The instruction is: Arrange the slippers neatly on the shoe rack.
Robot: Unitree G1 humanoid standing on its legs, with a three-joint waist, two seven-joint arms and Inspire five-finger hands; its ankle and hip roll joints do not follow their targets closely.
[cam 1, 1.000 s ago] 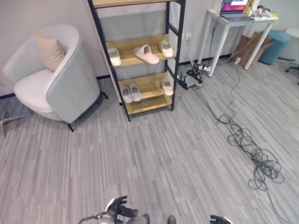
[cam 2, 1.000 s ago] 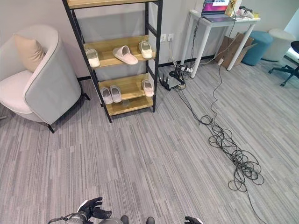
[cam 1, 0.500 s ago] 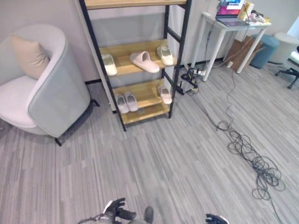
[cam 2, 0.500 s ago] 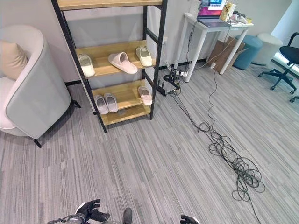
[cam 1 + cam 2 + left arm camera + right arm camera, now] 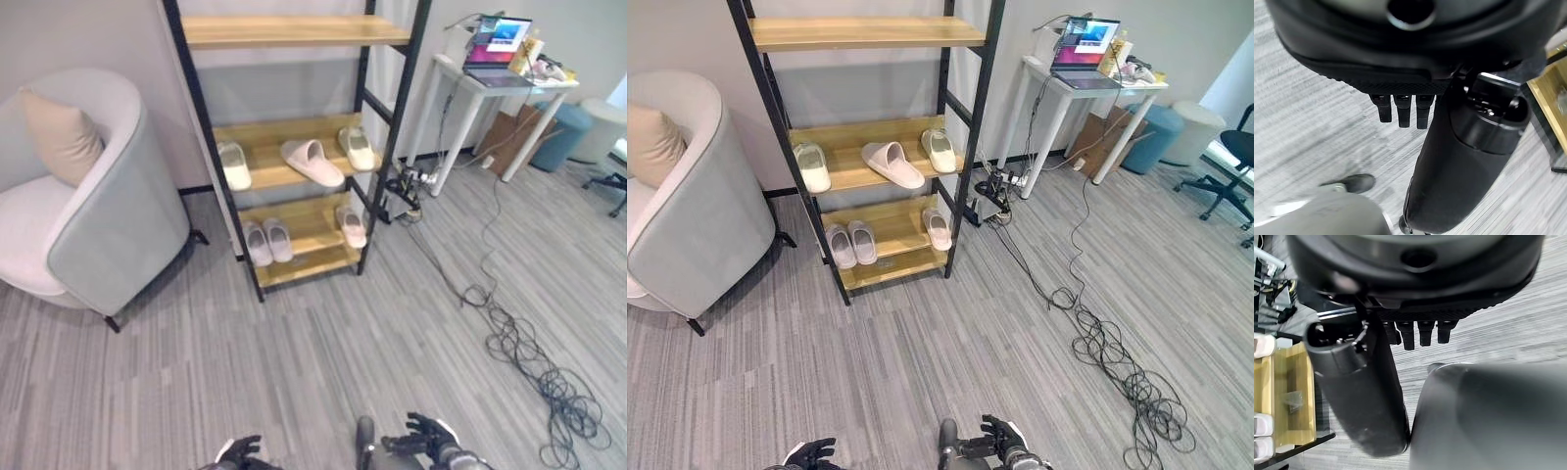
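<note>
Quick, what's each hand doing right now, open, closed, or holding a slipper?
Left hand: open, fingers straight, holding nothing.
Right hand: open, fingers relaxed, holding nothing.

readable text: I find none anywhere
laptop (image 5: pixel 1081 51) screen, far right on the white desk (image 5: pixel 1117 86): I see bright colour blocks, any lettering too small to read
slippers (image 5: pixel 890 164) on shoe rack (image 5: pixel 862 176): I see no print or labels
</note>
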